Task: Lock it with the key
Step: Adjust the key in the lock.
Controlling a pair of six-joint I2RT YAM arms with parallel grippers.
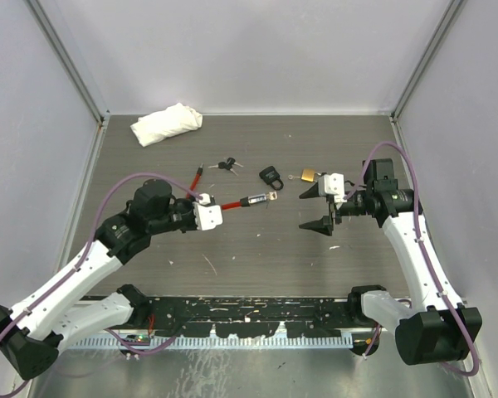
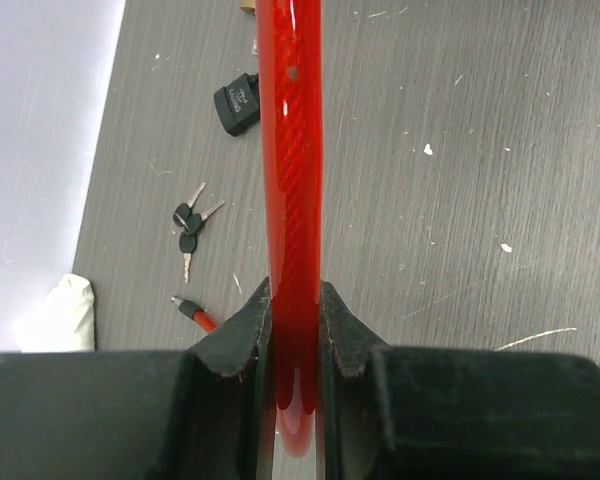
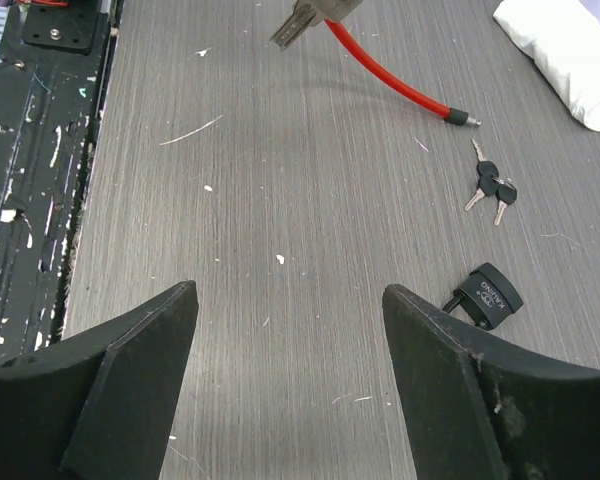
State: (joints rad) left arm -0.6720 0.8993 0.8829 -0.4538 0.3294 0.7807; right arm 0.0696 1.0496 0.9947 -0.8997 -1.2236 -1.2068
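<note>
Left gripper (image 2: 295, 300) clamps the red cable (image 2: 290, 150), presenting its end. Right gripper (image 1: 314, 209) hovers with jaws apart, likely to fetch the keys (image 1: 226, 165).

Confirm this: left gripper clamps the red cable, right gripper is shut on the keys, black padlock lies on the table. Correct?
No. The right wrist view shows the right gripper open and empty; the keys lie on the table. The left gripper does clamp the red cable, and the black padlock lies on the table.
</note>
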